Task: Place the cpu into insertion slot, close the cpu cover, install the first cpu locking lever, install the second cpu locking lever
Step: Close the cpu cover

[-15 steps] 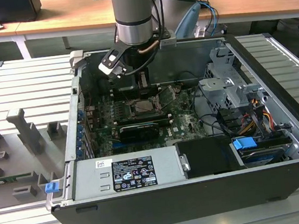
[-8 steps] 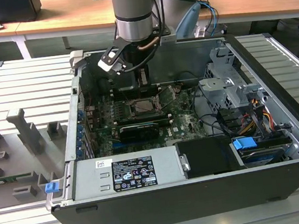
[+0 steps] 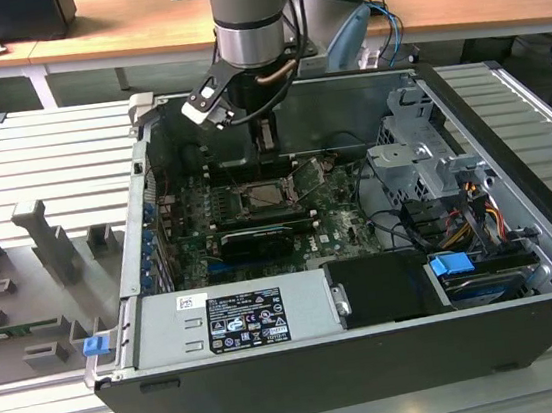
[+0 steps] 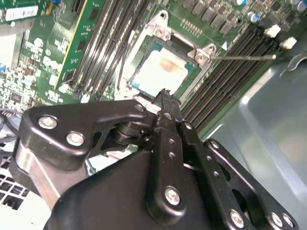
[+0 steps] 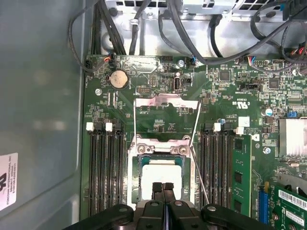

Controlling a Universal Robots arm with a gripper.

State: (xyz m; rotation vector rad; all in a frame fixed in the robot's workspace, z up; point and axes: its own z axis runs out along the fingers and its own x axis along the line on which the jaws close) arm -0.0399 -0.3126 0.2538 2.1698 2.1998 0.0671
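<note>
Silvery-beige and flat, the cpu sat squarely in the insertion slot, so the placing step looked done. The gripper hung just over the chip's near edge with its fingers pressed together and nothing visible between them. That closed, narrow tip probably suited a cramped spot between the memory slots. The first wrist view looked straight down the fingers and gave what seemed to be the cpu cover, swung back from the socket with green board showing through its window. A thin locking lever ran loose beside the chip, so neither step appeared finished. The second wrist view came in from the side, adding a brownish smudge on the chip's face and a lever reaching out across the memory slots. The exterior view supplied the wider setting: the arm dropped vertically into the open computer case on a slatted grey counter.
</note>
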